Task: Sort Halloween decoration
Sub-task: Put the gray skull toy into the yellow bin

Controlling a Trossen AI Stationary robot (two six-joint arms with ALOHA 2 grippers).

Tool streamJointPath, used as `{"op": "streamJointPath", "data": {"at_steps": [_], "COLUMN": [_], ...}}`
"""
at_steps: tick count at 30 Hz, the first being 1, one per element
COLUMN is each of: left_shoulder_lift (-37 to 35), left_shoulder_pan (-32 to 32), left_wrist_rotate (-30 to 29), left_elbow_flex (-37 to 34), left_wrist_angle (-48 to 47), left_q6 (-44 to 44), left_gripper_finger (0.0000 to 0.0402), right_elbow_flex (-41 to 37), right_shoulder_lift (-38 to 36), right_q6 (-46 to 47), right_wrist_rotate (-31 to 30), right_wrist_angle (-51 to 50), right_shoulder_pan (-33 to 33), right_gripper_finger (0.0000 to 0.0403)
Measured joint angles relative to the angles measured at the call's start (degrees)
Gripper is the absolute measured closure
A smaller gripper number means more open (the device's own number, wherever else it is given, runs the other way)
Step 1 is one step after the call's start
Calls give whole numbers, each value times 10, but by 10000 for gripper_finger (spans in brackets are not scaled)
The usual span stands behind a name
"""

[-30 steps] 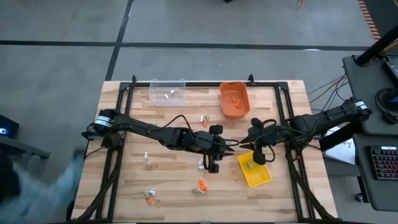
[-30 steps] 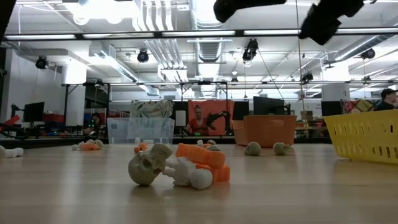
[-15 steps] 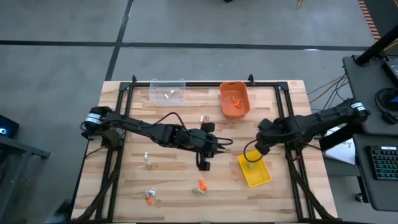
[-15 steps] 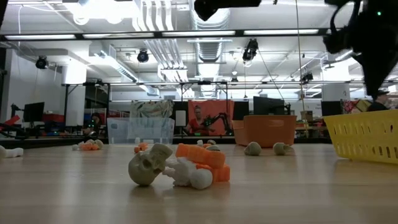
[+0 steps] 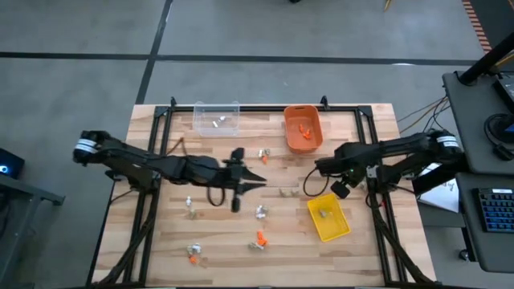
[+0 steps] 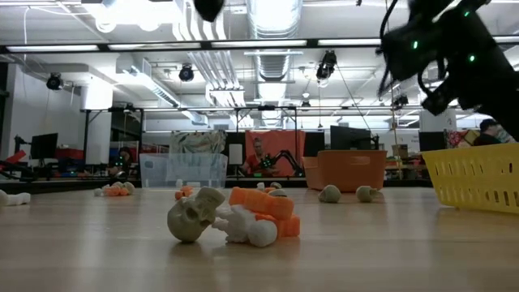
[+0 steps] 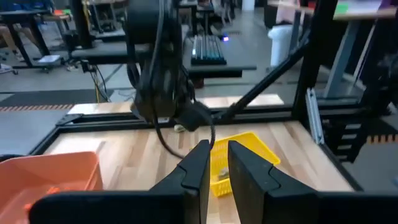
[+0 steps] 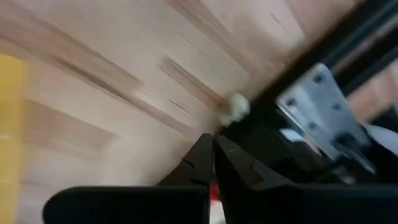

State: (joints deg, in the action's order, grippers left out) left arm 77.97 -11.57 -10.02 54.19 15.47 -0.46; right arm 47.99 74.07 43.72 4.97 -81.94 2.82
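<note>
We see open table (image 5: 361, 136) between the arms; trinkets (image 5: 260, 212) dot its middle, and the yellow bin (image 5: 328, 217) perhaps crowds the right gripper (image 5: 356, 180).

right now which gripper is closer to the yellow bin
Right. The right gripper hangs just beside the yellow bin, near its far right corner. The left gripper is farther away, over the middle of the table.
</note>
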Motion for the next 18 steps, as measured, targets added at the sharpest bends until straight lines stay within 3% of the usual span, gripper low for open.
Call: {"op": "streamJointPath", "data": {"at_steps": [8,14,18], "left_shoulder_lift": [-137,-228,-271], "left_shoulder_pan": [-6,-7,-7], "left_wrist_rotate": [-15,-15,-16], "left_elbow_flex": [-87,-125,-142], "left_wrist_angle": [21,21,21], "left_q6": [-7,-3,1], "left_gripper_finger": [361,361,361], "right_elbow_flex": [-30,-53,-61], "right_shoulder_lift": [87,97,90], "right_q6": [-55,-48,-10], "right_wrist_rotate": [0,-6,-53], "right_wrist_angle": [-12,51,75], "right_shoulder_pan": [26,28,28], "right_gripper_finger": [394,394,394]}}
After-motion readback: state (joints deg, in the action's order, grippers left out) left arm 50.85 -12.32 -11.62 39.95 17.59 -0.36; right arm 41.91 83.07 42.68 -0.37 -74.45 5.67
